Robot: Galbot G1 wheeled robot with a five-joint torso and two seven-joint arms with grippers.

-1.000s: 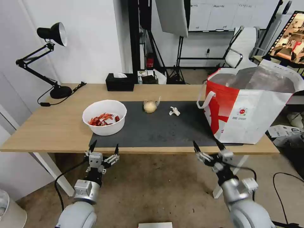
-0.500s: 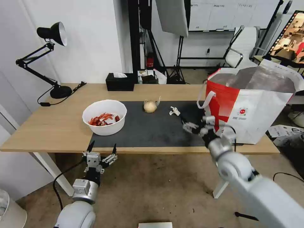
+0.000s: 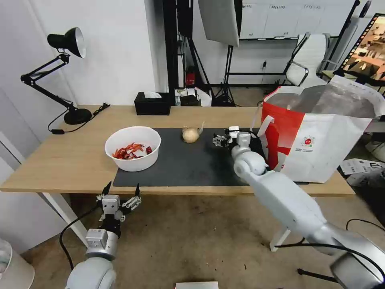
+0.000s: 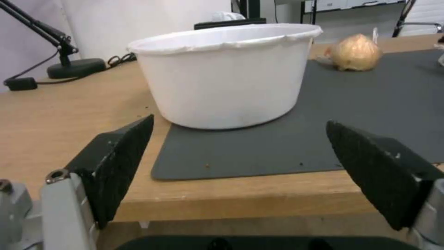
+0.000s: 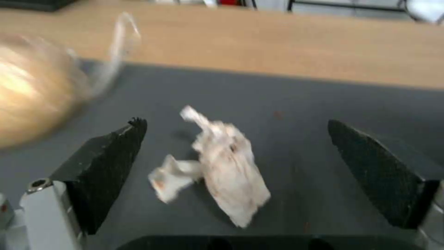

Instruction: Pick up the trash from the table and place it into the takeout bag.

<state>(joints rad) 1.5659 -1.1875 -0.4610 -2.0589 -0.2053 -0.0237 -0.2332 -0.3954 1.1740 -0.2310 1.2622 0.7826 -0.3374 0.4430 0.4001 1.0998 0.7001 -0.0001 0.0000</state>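
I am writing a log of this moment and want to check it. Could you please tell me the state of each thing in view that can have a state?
Right gripper: open, fingers on both sides of the paper wad, which lies loose on the mat.
Left gripper: open, in front of the table edge, facing the bowl.
Bowl: upright, holding red shells.
Pouch: lying on the mat.
Takeout bag: upright, mouth open.
Desk lamp: off.

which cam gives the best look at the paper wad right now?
Right wrist view: the paper wad lies on the dark mat, framed between the open fingers of the right gripper. In the head view the right gripper covers that spot. The left wrist view faces the white bowl instead.
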